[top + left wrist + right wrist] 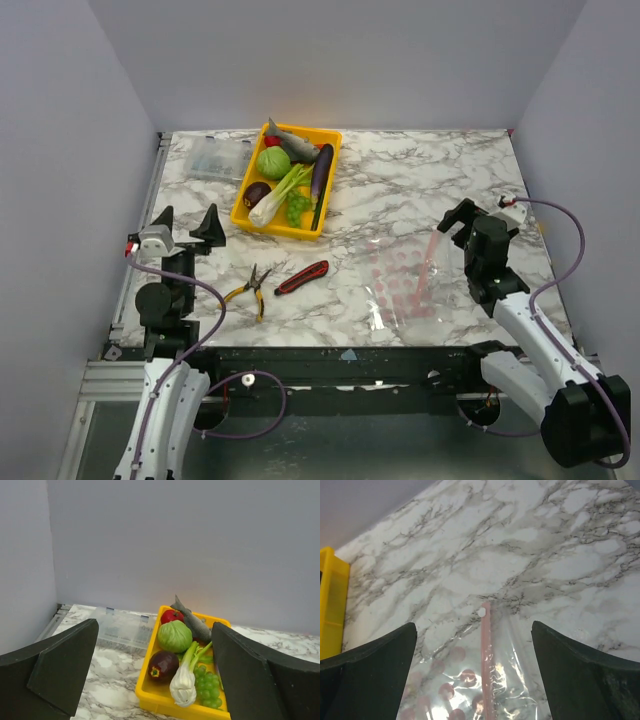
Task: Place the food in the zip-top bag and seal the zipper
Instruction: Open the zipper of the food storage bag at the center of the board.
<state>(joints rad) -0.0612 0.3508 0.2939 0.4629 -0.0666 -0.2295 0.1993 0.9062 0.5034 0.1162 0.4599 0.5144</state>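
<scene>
Both my hands are spread wide and hold nothing. My left hand [155, 624] hangs above the left side of the bench [400, 190], pointing toward the far wall. My right hand [474, 628] hangs over the near right side, aimed across the bench at the bag.

Nearest to me, left of centre, the yellow-handled pliers [252, 290] lie flat on the marble. The red-black utility knife [302, 277] lies just beside them to the right, not touching.

Right of the knife, the zip-top bag [400, 280] lies flat and crinkled on the bench, its pink dots showing through the clear plastic. The zipper [485, 650] is the pale pink strip on the bag's edge nearest my right hand, and from that wrist it runs straight away between my fingers.

Farther back and to the left sits the yellow tray [285, 228], well apart from the bag, and all the food is in it. At its near end are the green grapes [297, 208], the leek [278, 196] and a round dark eggplant [258, 193]. A long purple eggplant [321, 170] lies along its right wall. Behind them sits the cabbage [273, 162], then the tomato [272, 141] and the grey fish [292, 147] at the far end.

A clear hard plastic box [220, 155] rests left of the tray, near the far wall.
</scene>
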